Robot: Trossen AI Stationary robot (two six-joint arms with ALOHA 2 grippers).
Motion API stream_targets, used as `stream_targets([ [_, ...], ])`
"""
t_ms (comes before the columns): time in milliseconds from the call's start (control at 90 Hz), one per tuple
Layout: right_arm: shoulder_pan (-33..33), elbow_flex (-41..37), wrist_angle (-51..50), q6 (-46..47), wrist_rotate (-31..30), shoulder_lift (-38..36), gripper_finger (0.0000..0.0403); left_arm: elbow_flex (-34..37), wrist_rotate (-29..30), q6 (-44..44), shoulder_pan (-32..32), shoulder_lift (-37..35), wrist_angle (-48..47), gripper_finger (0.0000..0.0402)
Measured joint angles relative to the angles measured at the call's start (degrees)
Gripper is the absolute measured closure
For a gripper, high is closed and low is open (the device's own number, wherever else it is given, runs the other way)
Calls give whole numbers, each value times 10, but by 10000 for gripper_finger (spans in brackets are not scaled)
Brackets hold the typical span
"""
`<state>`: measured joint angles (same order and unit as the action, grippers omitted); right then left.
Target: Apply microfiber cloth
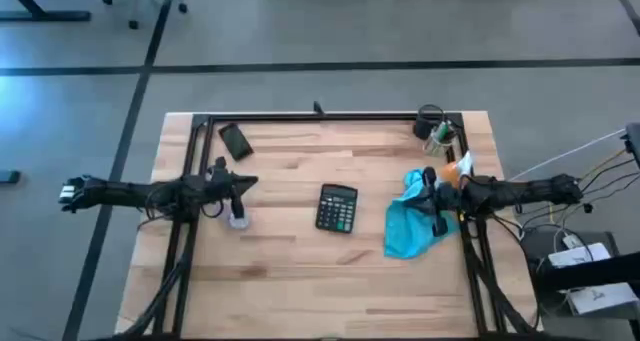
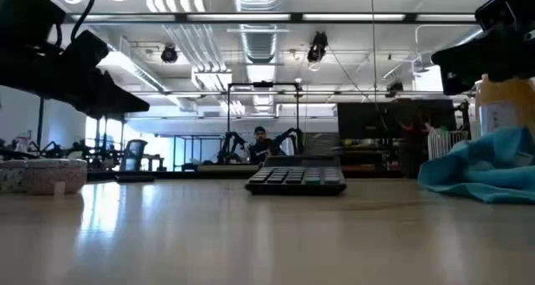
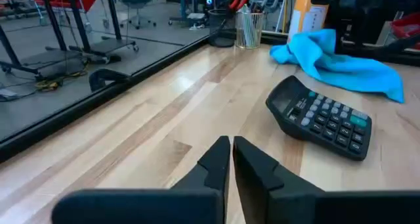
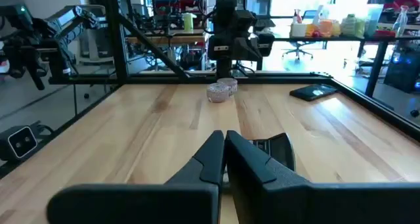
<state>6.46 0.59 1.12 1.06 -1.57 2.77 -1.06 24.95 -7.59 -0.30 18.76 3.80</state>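
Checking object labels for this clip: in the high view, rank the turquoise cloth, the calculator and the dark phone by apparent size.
1. microfiber cloth, clearly largest.
2. calculator.
3. phone, somewhat smaller than the calculator.

From above I get even, cool light on the desk (image 1: 300, 271), with only faint shadows beneath the arms. At desk height, bright ceiling strips and far windows wash out, throwing a pale sheen across the wood; the near surface is soft and blurred. My left wrist camera shows glare streaks on the boards, and its own fingers (image 3: 216, 159) sit dark and out of focus.
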Motion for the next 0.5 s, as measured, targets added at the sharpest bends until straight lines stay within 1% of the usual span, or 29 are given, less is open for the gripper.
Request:
stream_targets([
  [411, 0, 0, 0, 0, 0, 0, 403, 0, 0, 2, 0, 0, 0, 398],
  [444, 0, 0, 0, 0, 0, 0, 403, 0, 1, 24, 0, 0, 0, 398],
  [500, 0, 0, 0, -1, 0, 0, 403, 0, 9, 90, 1, 0, 0, 397],
])
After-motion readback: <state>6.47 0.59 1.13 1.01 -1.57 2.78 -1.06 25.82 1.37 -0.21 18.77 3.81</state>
